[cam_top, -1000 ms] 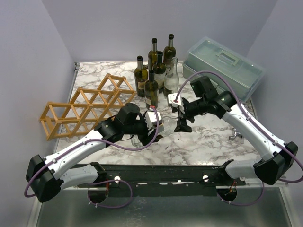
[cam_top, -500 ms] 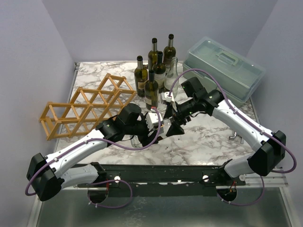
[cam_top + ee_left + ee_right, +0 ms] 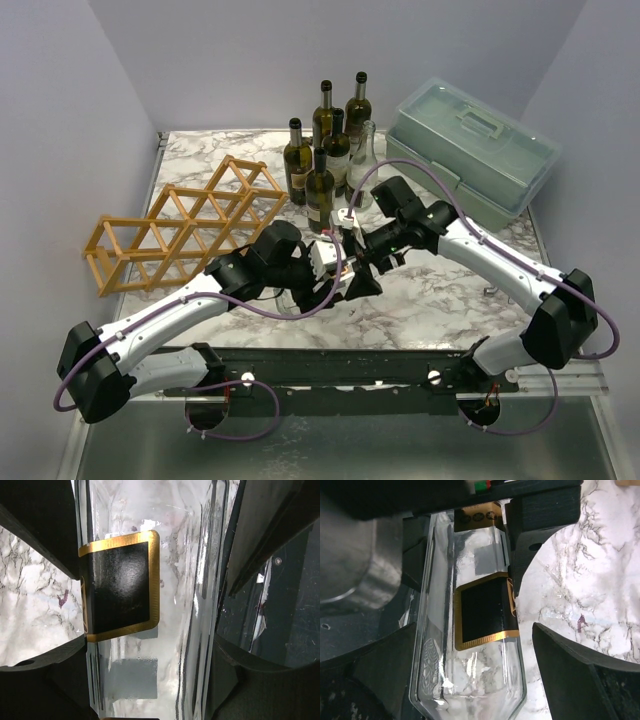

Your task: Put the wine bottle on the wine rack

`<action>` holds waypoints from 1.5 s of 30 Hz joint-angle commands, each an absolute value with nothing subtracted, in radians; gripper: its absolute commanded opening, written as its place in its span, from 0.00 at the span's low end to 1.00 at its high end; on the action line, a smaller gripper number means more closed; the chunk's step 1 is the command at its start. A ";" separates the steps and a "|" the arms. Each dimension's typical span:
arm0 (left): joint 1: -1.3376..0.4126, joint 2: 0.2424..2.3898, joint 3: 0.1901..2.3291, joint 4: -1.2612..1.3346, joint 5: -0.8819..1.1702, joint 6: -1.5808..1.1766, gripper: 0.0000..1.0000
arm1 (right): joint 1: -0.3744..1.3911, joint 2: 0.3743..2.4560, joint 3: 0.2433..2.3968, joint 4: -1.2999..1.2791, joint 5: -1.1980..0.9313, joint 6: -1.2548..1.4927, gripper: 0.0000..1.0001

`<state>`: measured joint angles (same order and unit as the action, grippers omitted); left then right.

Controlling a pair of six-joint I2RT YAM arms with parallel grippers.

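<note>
Two grippers are being shown mid table (image 3: 440, 295), nr front edge: clear wine bottle (image 3: 470, 630) is being clenched by left gripper (image 3: 325, 275); right gripper (image 3: 362, 280), jaws wide, is being held astride it. Wine rack (image 3: 180, 225), unfilled, at left edge. Prob. handover; firm right clamp needed next.

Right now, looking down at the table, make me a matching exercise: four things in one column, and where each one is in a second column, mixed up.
Things:
1. clear bottle with black-and-gold label
2. wine rack
3. toolbox
4. dark bottles

Places:
A. far right corner of the table
B. standing together at the back, near the middle
C. between the fingers of the left gripper
D. left side of the table

Pairs: 1-C; 2-D; 3-A; 4-B
</note>
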<state>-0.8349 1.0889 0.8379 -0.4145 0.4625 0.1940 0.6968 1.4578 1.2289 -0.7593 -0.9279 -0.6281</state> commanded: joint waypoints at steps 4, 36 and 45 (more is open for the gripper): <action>-0.832 1.062 0.899 -0.262 0.493 0.184 0.00 | 0.732 1.399 1.112 -0.681 -0.823 -0.646 1.00; -0.833 1.051 0.887 -0.215 0.401 0.159 0.59 | 0.734 1.175 0.692 -0.095 -0.700 -0.198 0.01; -0.829 1.007 0.869 -0.206 0.360 0.184 0.99 | 0.736 0.946 0.502 0.141 -0.553 -0.085 0.01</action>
